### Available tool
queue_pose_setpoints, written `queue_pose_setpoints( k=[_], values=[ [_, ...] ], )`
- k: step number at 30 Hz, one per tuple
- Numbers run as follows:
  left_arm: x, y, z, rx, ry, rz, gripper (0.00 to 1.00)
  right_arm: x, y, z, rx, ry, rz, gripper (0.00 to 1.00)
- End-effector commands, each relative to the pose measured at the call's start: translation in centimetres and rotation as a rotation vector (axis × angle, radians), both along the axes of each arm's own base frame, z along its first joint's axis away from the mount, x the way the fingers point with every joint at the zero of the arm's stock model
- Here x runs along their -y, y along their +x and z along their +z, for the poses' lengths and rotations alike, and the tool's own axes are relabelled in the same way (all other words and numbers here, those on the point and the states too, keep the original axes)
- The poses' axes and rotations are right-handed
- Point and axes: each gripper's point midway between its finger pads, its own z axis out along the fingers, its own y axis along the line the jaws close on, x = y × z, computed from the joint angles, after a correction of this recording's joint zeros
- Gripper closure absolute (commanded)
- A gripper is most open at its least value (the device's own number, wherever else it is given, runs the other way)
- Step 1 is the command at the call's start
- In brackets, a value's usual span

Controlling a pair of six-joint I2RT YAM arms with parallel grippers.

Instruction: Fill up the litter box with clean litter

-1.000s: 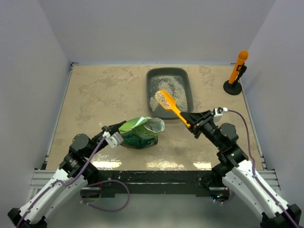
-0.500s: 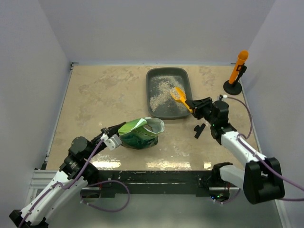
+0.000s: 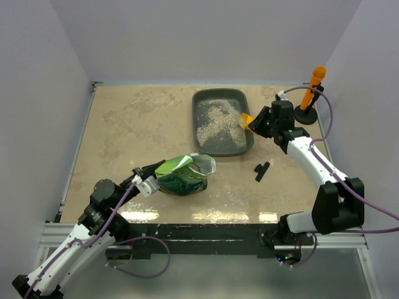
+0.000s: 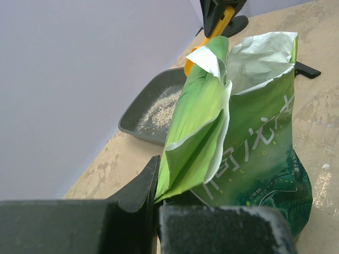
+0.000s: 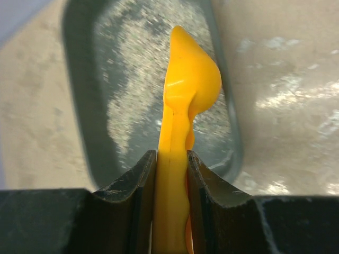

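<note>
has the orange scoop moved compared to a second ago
Yes. The orange scoop has swung from the litter box's near end to its right rim, toward the orange stand.

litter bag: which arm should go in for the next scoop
Right. Its pincer already clamps the orange scoop over the litter box; the left pincer is shut on the green bag.

A beige stone-look table (image 3: 137, 124) carries a green bag (image 3: 184, 174) lying open-mouthed, a small black piece (image 3: 262, 170), and an orange-handled tool upright in a black stand (image 3: 310, 93) at the far right corner.
</note>
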Motion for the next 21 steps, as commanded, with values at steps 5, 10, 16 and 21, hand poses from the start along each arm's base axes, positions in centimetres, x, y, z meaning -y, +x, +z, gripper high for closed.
queue_pose_setpoints(
  k=[5,10,16,21],
  values=[
    [0.0,-0.2,2.3,0.054,-0.059,-0.007,1.00,-0.7,-1.2,1.5,-0.033,-0.397,0.123,1.00],
    [-0.1,-0.3,2.4,0.057,-0.062,-0.004,1.00,-2.5,-2.0,3.9,0.019,-0.425,0.167,1.00],
    [-0.2,-0.3,2.5,0.060,-0.066,-0.003,1.00,-0.9,-2.7,6.0,-0.001,-0.514,0.130,1.00],
    [-0.2,-0.3,2.5,0.060,-0.066,-0.003,1.00,-2.0,-3.6,9.9,0.059,-0.447,0.184,1.00]
  ],
)
